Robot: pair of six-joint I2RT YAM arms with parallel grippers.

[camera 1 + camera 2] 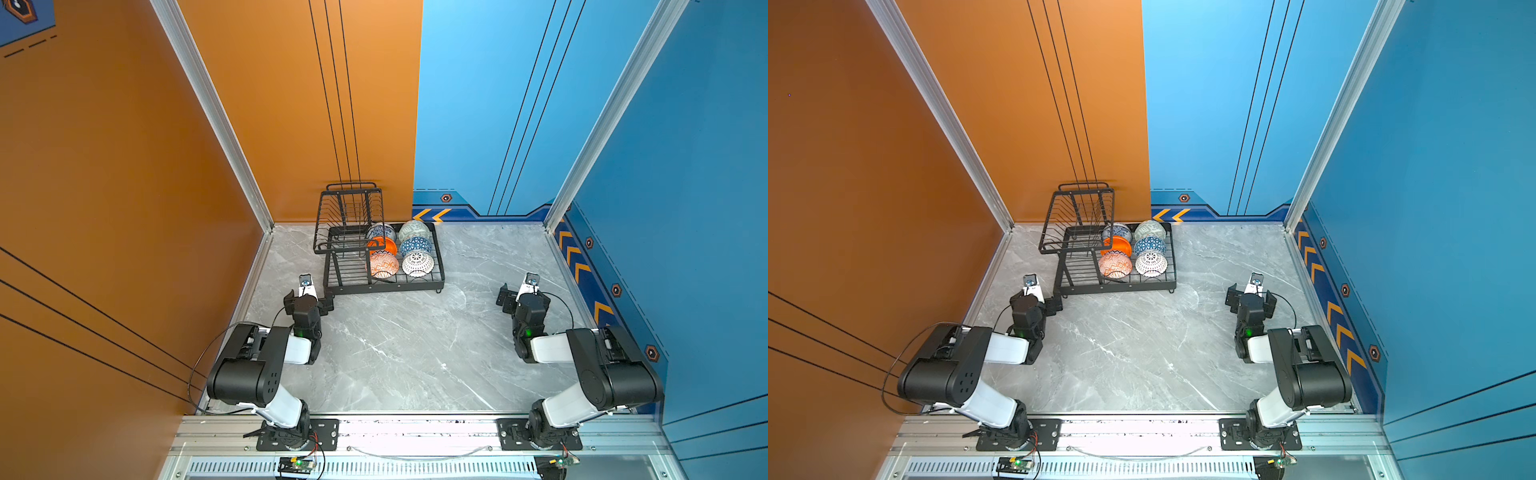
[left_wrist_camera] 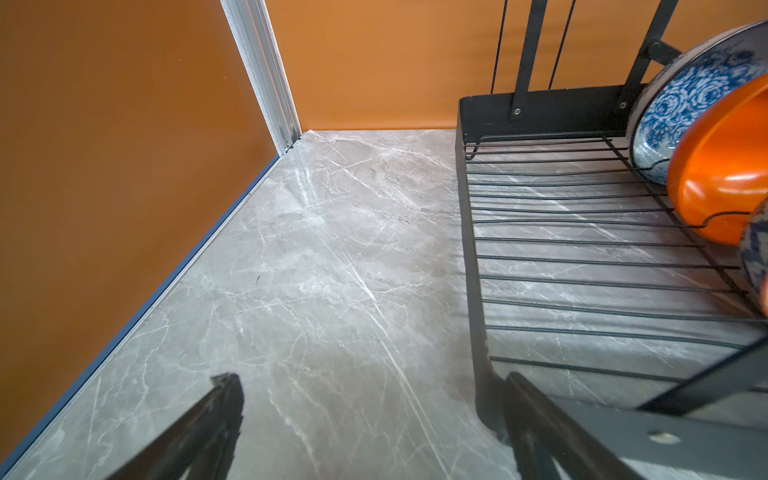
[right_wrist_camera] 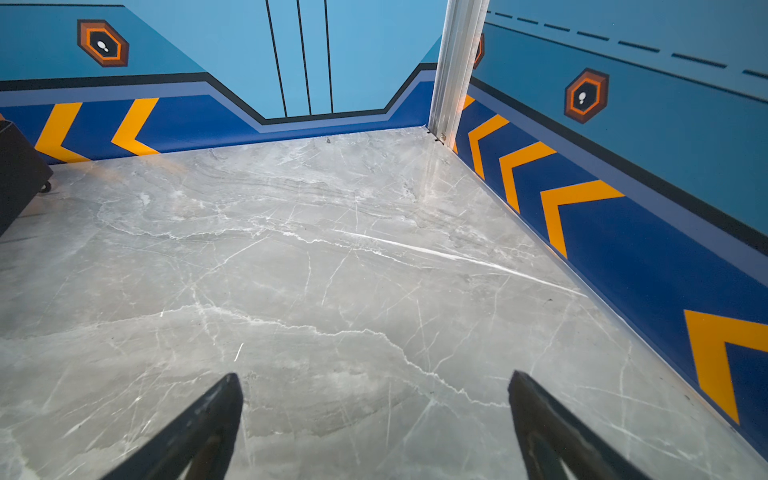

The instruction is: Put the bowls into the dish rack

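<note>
The black wire dish rack (image 1: 386, 286) stands at the back of the marble table, seen in both top views. On its lower tray sit several bowls on edge: blue-white floral (image 1: 380, 231), glossy orange (image 1: 384, 244), orange-white geometric (image 1: 383, 264), pale green (image 1: 414, 230), blue triangle-patterned (image 1: 415, 246) and white lattice (image 1: 417, 264). My left gripper (image 1: 308, 300) is open and empty just off the rack's near left corner (image 2: 478, 332); the floral bowl (image 2: 685, 104) and orange bowl (image 2: 723, 166) show beyond it. My right gripper (image 1: 523, 297) is open and empty over bare table (image 3: 374, 376), right of the rack.
The rack's raised basket tier (image 1: 349, 216) overhangs its left half, against the orange back wall. Side walls with aluminium posts close in the table on the left and right. The rack's corner foot (image 3: 43, 187) shows in the right wrist view. Bare marble lies between the arms.
</note>
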